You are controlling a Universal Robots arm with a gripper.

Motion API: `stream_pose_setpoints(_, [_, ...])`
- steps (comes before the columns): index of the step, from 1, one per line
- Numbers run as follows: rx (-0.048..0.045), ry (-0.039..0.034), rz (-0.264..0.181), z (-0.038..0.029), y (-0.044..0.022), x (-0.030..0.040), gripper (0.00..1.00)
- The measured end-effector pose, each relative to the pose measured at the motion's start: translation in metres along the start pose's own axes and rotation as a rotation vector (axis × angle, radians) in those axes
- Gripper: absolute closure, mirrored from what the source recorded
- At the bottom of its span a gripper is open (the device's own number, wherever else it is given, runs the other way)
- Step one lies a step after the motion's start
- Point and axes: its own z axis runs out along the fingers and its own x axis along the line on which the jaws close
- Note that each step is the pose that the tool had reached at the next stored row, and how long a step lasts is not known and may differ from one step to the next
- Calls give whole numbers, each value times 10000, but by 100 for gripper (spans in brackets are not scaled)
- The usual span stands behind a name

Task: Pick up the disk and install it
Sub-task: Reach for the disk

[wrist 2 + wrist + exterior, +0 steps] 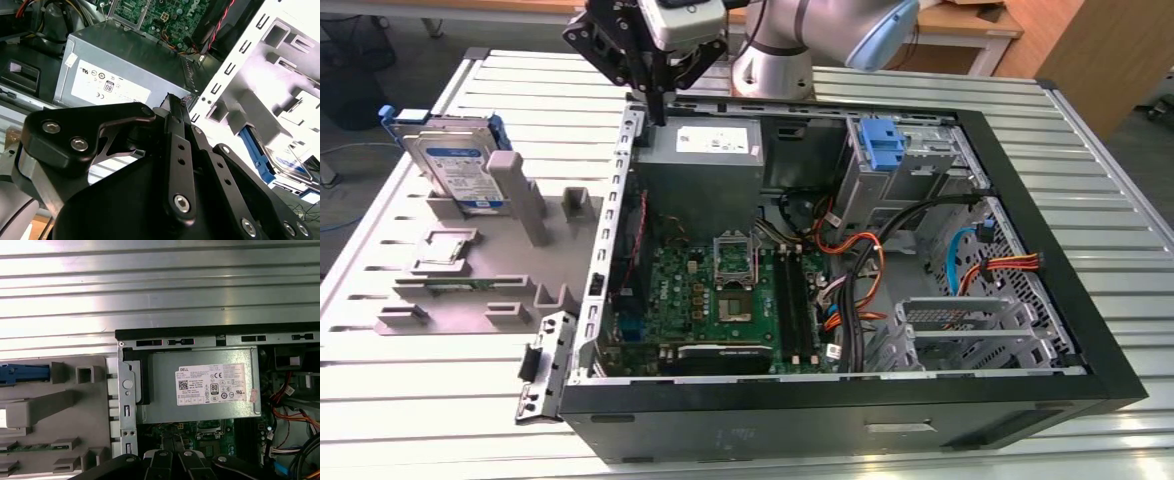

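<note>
1. the disk (454, 165) stands on edge, leaning a little, in a slot of the grey holder (467, 270). the holder sits on the ribbed metal surface (427, 420) just beside the computer case (1067, 330), on the exterior view's left. propped up this way, its blue-framed edges look free to be gripped from above, which seems to be why it is parked like that.
2. the computer case lies on its side with the panel off, so the boards, the cables and the grey power supply (700, 150) face upward and can be reached from overhead.
3. the end effector (656, 105) hangs pointing downward over the case wall nearest the holder, just above the corner of the power supply. its fingers look brought together, with nothing between them.
4. the disk is well apart from the end effector, off toward the exterior view's left and lower down, with the case wall between them. it is untouched and not yet picked up.
</note>
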Motion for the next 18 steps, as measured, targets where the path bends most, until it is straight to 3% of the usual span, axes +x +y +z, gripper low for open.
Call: stream_pose_setpoints(18, [0, 4, 0, 5, -7, 99, 90])
